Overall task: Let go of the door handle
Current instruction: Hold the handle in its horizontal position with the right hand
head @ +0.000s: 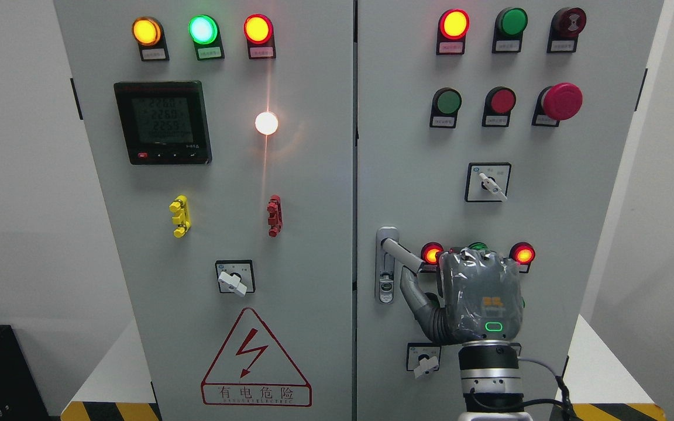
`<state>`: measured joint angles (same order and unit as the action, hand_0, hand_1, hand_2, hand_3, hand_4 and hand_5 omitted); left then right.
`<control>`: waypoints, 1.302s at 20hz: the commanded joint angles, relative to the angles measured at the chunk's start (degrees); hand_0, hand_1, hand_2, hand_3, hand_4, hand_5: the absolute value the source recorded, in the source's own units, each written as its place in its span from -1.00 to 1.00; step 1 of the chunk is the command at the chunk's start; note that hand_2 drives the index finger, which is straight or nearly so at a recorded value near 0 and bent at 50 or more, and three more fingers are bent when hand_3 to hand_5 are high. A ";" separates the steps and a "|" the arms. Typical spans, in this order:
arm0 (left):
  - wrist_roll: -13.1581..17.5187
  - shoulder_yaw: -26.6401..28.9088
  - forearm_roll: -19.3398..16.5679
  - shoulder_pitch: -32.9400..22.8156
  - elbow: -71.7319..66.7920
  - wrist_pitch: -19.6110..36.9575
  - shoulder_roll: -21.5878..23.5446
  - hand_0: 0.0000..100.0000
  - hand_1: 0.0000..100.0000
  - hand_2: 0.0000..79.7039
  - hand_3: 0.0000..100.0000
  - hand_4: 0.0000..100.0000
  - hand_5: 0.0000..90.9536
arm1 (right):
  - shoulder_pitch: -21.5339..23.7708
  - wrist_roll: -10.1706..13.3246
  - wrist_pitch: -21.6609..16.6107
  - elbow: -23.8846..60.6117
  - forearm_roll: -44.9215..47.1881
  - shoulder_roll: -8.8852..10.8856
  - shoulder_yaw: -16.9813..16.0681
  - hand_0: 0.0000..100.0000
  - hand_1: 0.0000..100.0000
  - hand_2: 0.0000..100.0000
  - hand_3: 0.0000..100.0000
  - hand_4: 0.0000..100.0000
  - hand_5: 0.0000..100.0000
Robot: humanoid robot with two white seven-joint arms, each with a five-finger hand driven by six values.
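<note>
The silver door handle point(402, 250) sticks out to the right from its lock plate point(386, 266) on the left edge of the right cabinet door. My right hand point(480, 295) is just right of the handle's tip, with its grey back towards the camera. A small gap shows between the handle's tip and the palm. The thumb point(414, 290) is stretched out to the left, and its tip is close under the handle. The other fingers are hidden behind the hand. The hand holds nothing. My left arm is out of view.
The right door carries red lamps point(432, 253) point(523, 254) beside the hand, a rotary switch point(488, 182) above it and another point(425, 358) below left. The left door has a meter point(162, 121), lamps, and a switch point(234, 278). The cabinet stands on the floor.
</note>
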<state>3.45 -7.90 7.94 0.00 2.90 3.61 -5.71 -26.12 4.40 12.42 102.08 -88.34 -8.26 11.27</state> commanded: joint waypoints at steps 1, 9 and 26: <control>-0.02 -0.01 -0.03 -1.14 0.00 -0.01 0.00 -0.76 0.11 -1.00 -1.00 -1.00 -1.00 | -0.07 0.00 0.06 0.13 0.01 0.00 -0.20 -0.02 -0.43 1.00 1.00 1.00 1.00; -0.02 -0.01 0.06 -1.14 0.00 -0.01 0.00 -0.76 0.11 -1.00 -1.00 -1.00 -1.00 | -0.51 0.00 -0.03 0.31 0.01 0.00 -0.20 -0.02 -0.43 1.00 1.00 1.00 1.00; -0.02 -0.01 -0.03 -1.14 0.00 -0.01 0.00 -0.76 0.11 -1.00 -1.00 -1.00 -1.00 | -0.60 -0.09 -0.12 0.31 0.01 0.00 -0.64 -0.02 -0.43 1.00 1.00 1.00 1.00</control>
<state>3.45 -7.91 7.92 0.00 2.90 3.61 -5.71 -26.68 4.34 12.31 102.36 -88.33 -8.26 10.86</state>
